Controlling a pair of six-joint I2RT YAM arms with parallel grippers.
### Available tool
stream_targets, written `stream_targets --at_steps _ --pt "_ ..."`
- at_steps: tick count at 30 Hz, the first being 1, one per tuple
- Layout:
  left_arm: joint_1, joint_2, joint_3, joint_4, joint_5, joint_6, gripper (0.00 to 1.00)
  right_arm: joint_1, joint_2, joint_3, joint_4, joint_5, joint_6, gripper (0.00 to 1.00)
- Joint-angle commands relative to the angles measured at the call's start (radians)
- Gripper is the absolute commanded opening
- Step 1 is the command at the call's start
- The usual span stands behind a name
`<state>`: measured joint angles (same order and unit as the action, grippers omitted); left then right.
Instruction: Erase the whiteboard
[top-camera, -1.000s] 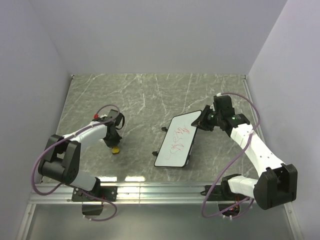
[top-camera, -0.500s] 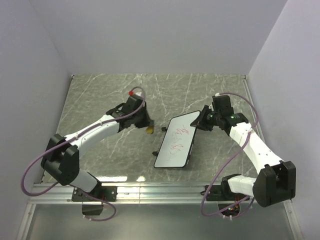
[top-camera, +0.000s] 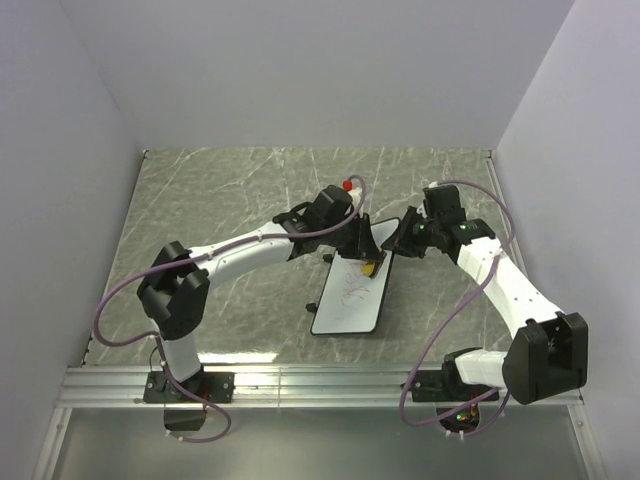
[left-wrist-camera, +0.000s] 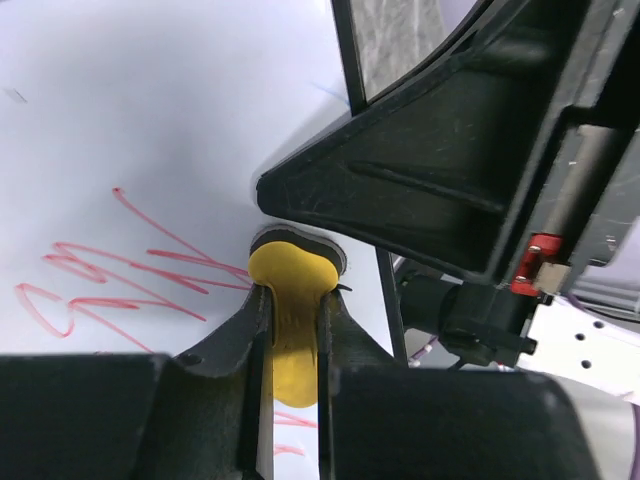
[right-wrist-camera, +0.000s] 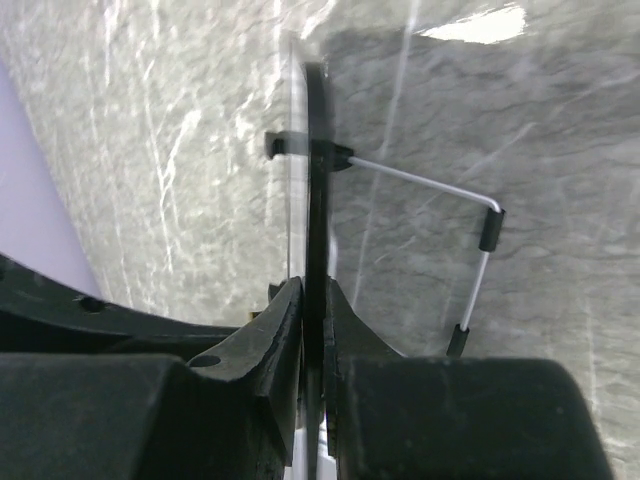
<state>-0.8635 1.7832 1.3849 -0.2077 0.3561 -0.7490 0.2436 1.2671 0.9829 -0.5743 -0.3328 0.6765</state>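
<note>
The whiteboard lies mid-counter, running lengthways away from the arms, with red scribbles on its face. At its far right corner the right gripper has its fingers closed hard on the thin black rim and holds nothing else. A wire foot behind the board seems to hang clear of the counter, so that end looks lifted, though I can't be sure. Just beside that corner, the left gripper has its fingers pinched nearly shut on a small yellow eraser, whose pad touches the white surface at the edge of the scribbles.

What worries me is that corner-only hold. A firm wipe toward the board's near end could twist the rim out of the fingers or skid the board along the counter. The eraser is held by a narrow part and might swivel under pressure. The two sets of fingers are also close enough at that corner to knock together.
</note>
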Motion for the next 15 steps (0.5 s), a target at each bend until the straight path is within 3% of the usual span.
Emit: stream_targets --at_steps 1,8,15 --pt "-0.008 0.045 0.077 0.019 0.067 0.016 0.00 -0.006 0.006 0.056 -0.022 0.061 -0.088 0.00" --pt "-0.028 0.111 0.059 -0.025 0.048 0.037 0.00 -0.004 -0.005 0.050 -0.012 0.048 -0.086 0.00" --pt "0.030 0.209 -0.017 -0.065 -0.005 0.037 0.00 -0.006 -0.018 0.039 -0.009 0.032 -0.086 0.00"
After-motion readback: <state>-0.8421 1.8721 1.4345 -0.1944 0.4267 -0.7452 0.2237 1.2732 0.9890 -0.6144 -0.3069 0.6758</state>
